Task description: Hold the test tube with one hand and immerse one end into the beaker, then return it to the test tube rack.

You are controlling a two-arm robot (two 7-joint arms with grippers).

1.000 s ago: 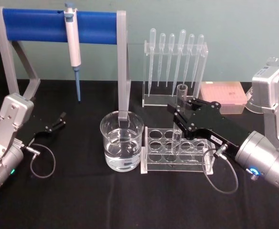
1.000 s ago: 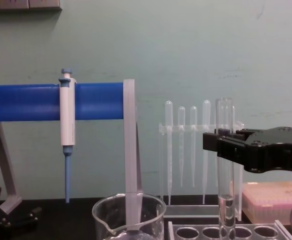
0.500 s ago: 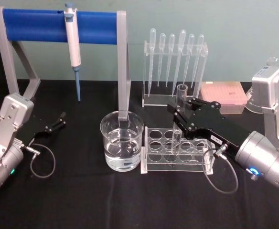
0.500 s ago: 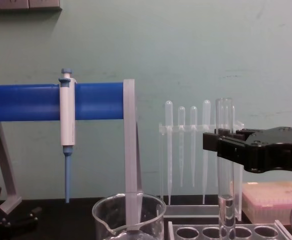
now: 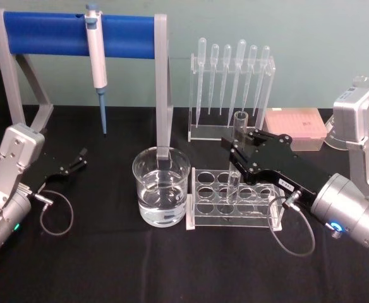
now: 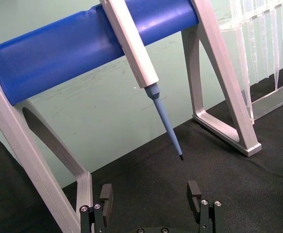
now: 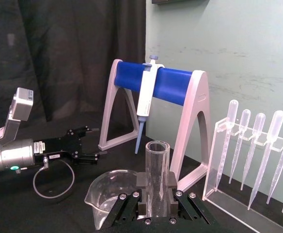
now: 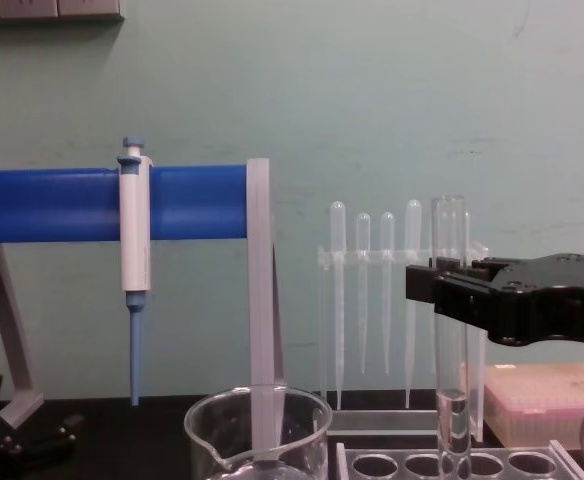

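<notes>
The right tool (image 5: 236, 154) was clamped on the upright test tube (image 5: 240, 129), its base apparently in the rack (image 5: 205, 189) right of the beaker (image 5: 161, 186); the left tool (image 5: 76, 161) rested far left, fingers spread.

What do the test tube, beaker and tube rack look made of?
The test tube, held by the right gripper at the rack: clear glossy glass, probably; background shows through. The beaker: likely glass, transparent, rolled rim, liquid visible. Rack: seemingly clear acrylic, flat sheets with bright edges. Left gripper parked, open.
</notes>
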